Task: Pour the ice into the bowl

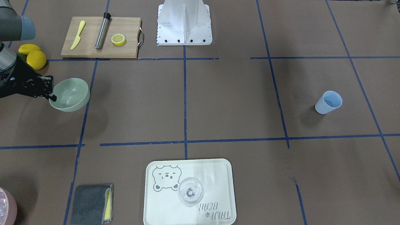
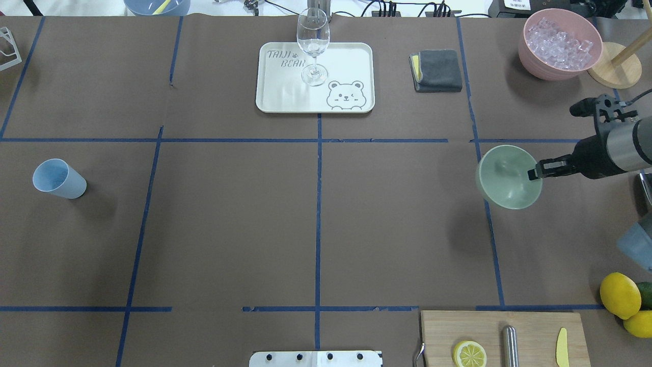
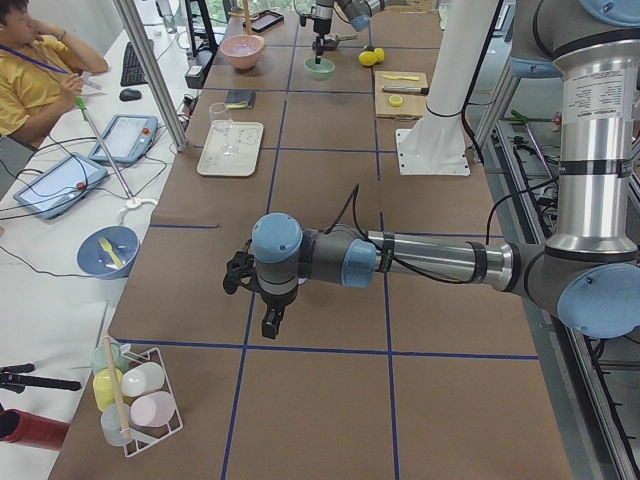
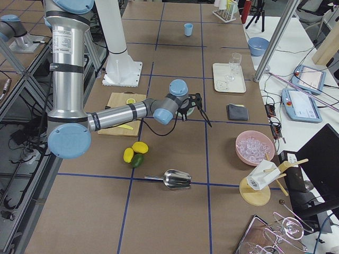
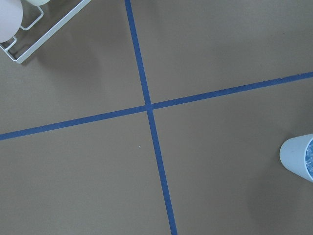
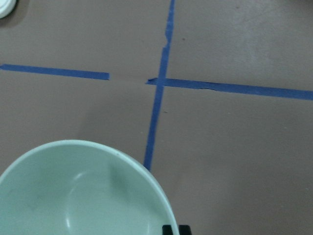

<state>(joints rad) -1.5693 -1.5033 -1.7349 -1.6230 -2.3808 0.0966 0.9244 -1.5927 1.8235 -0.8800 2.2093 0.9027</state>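
Over brown table [image 2: 229,229], right gripper [image 2: 533,173] near vertical on bowl [image 2: 501,181] rim.

In the overhead view we find bare brown table [image 2: 229,219] across the middle, running from the light blue cup [image 2: 58,178] at centre left to the green bowl [image 2: 507,178] at centre right. The right gripper [image 2: 532,172] clasps the bowl's rim.

Obstacles noted:
- Upper centre: tray [image 2: 285,92] with wine glass [image 2: 312,46].
- Upper right: folded cloth [image 2: 437,70] and pink ice bowl [image 2: 535,66].
- Lower right: cutting board [image 2: 530,326] and lemons [image 2: 619,294].
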